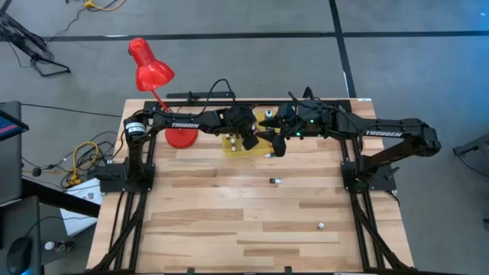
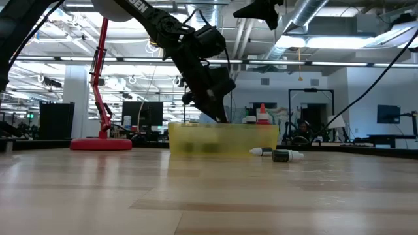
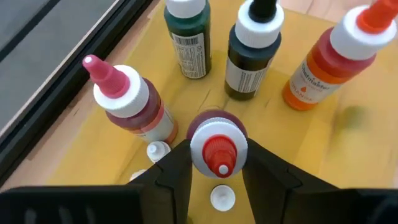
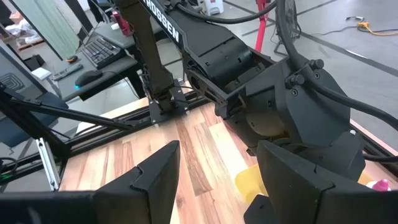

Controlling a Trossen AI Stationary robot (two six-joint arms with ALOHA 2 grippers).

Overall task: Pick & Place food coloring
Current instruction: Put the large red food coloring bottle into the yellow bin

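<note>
Standing between the left gripper's [image 3: 214, 186] jaws, a red-capped bottle [image 3: 217, 146] was pinched at its collar in the yellow bin [image 3: 311, 137], with four other bottles upright beyond the fingertips. The placing step seemed in hand; next, the jaws would need to spread. The right gripper [image 4: 217, 180] hung nearby, jaws apart, empty.
</note>
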